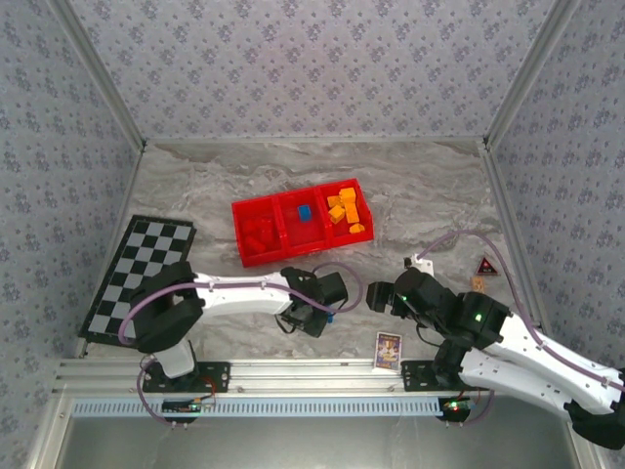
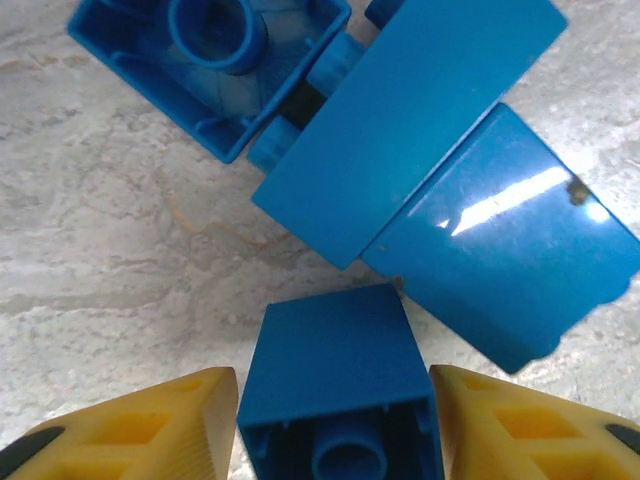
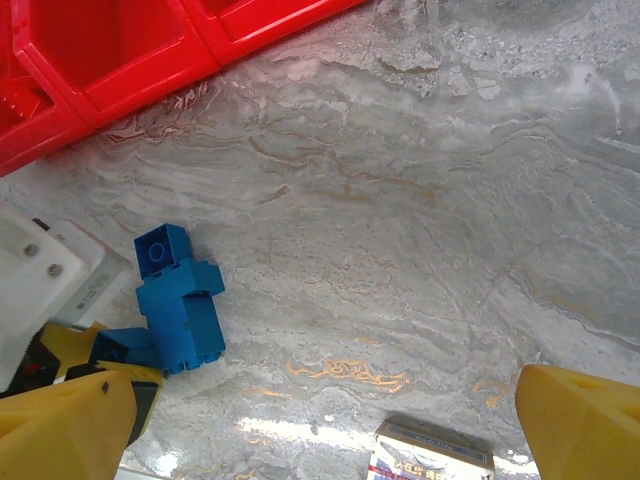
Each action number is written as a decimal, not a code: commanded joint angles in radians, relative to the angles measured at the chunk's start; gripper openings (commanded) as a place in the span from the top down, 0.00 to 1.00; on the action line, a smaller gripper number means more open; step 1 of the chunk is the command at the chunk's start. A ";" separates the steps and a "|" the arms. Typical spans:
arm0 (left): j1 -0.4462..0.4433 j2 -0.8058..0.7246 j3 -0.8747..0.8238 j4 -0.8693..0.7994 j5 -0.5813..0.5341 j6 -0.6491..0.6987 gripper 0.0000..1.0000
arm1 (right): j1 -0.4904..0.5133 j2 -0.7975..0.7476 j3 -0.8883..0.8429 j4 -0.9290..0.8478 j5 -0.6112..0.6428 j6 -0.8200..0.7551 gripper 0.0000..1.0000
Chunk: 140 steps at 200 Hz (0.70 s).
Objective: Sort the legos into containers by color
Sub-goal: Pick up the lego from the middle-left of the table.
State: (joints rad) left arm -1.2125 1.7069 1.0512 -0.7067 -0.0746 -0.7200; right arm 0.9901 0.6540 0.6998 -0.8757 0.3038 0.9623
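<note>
Several blue bricks [image 2: 400, 150] are lying loose on the surface [image 2: 120, 250]

The left end effector [image 2: 335, 410] is closing on one blue brick [image 2: 330, 360] — the others are crowding just beyond it. The right end effector [image 3: 330, 395] is hovering, fingers [image 3: 580, 420] wide apart. The red tray [image 1: 293, 252] is sitting farther back.

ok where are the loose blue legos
The blue legos lie on the table in front of the tray, clustered at the left end effector; the left wrist view shows one between its fingers.

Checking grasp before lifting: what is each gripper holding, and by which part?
Left gripper is still closing on one blue brick's opposite side walls; right gripper holds nothing.
</note>
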 commanded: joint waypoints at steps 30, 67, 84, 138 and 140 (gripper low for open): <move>0.025 0.049 0.012 0.009 0.006 -0.022 0.54 | -0.006 -0.016 -0.007 -0.032 0.031 0.028 0.00; 0.033 0.039 -0.005 0.019 -0.014 -0.035 0.61 | -0.007 -0.017 -0.010 -0.031 0.029 0.028 0.00; 0.033 0.030 -0.003 0.013 -0.025 -0.034 0.66 | -0.006 -0.016 -0.011 -0.028 0.026 0.028 0.00; 0.043 -0.070 0.028 -0.045 -0.170 -0.061 0.72 | -0.008 -0.016 -0.019 -0.020 0.024 0.028 0.00; 0.045 -0.076 0.030 -0.047 -0.177 -0.062 0.72 | -0.008 -0.016 -0.019 -0.019 0.024 0.029 0.00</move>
State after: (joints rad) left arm -1.1831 1.7214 1.0512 -0.7002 -0.1390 -0.7536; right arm 0.9874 0.6437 0.6975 -0.8864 0.3035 0.9730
